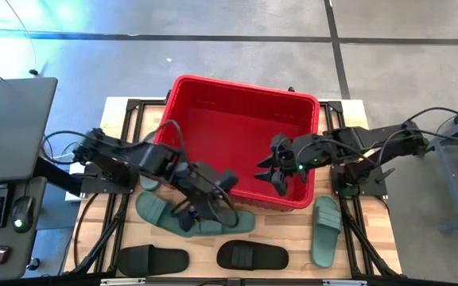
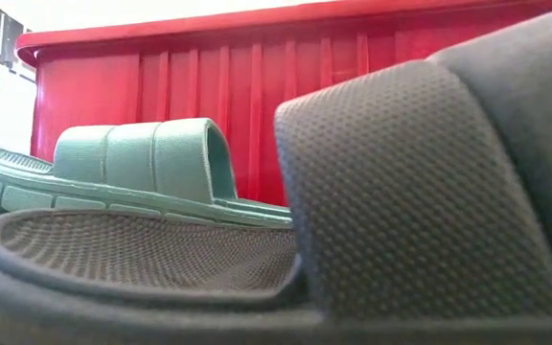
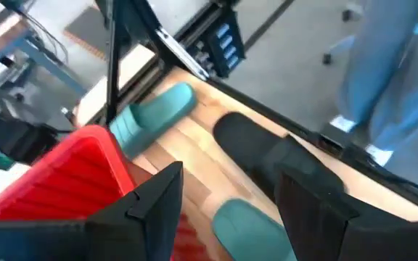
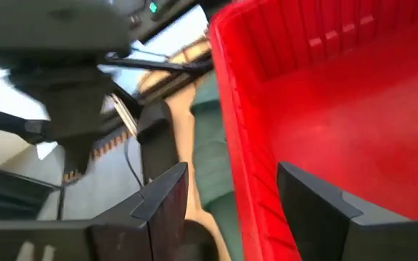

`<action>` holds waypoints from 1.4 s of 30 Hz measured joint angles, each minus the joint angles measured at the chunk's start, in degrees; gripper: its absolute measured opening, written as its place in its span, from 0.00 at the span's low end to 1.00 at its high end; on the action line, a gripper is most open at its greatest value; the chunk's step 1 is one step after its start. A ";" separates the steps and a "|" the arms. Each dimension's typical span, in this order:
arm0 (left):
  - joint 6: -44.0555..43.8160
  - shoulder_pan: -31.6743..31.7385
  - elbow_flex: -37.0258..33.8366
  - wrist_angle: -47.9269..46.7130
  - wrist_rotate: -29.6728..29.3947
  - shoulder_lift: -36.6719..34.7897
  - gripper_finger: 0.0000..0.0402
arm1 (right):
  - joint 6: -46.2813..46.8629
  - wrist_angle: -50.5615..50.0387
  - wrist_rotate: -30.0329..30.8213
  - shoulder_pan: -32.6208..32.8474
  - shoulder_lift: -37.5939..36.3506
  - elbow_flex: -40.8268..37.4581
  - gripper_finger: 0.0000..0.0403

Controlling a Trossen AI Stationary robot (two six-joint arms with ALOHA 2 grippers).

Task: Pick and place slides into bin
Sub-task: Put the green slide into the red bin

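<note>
The red bin (image 1: 237, 119) stands at the middle of the table. Green slides (image 1: 156, 210) lie sole-down on the table along the bin's near wall, and another green slide (image 1: 326, 230) lies to the bin's near right. Two black slides (image 1: 153, 259) (image 1: 253, 256) lie by the table's near edge. My left gripper (image 1: 217, 208) is open and empty over the green slides; its wrist view shows a green slide (image 3: 247, 226) between its fingers. My right gripper (image 1: 275, 176) is open and empty above the bin (image 4: 339, 109), near its near wall.
The low view shows a black slide (image 2: 401, 192) filling the front, with a green slide (image 2: 142, 163) and the bin's wall (image 2: 257, 86) behind it. A desk with a keyboard and mouse (image 1: 22, 213) stands left of the table. A person's legs (image 3: 390, 80) show beyond the table's near edge.
</note>
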 joint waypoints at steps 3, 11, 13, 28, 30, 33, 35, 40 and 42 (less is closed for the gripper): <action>-0.03 0.00 -0.09 1.85 0.72 1.92 0.50 | -1.10 -1.22 -1.40 0.01 -0.02 0.01 0.50; -10.73 1.55 0.15 3.67 1.29 3.69 0.50 | 1.06 -8.44 -5.79 0.05 1.05 0.01 0.50; -11.89 1.68 0.34 4.02 0.96 3.41 0.50 | 2.09 -11.22 -5.76 0.05 1.91 -0.01 0.50; -26.45 -2.16 0.37 -18.18 5.55 2.75 0.50 | 7.19 -18.84 -18.92 6.82 6.97 -0.03 0.50; -29.94 -4.62 -0.30 -19.62 5.28 2.75 0.50 | 8.57 -18.82 -17.65 8.52 6.95 -0.03 0.50; -35.75 -8.47 -1.02 -19.15 4.06 2.78 0.50 | 11.81 -17.90 -17.61 11.18 6.95 -0.03 0.50; -39.97 -11.21 -1.03 -19.48 0.50 2.80 0.50 | 14.69 -16.74 -16.95 13.11 6.93 -0.03 0.50; -53.40 -17.08 -1.03 -24.28 -7.72 2.80 0.50 | 28.68 -16.68 -8.18 19.36 7.36 -0.01 0.50; -59.98 -19.73 -1.03 -27.50 -11.60 2.80 0.50 | 35.55 -18.38 -5.01 22.51 7.88 -0.01 0.50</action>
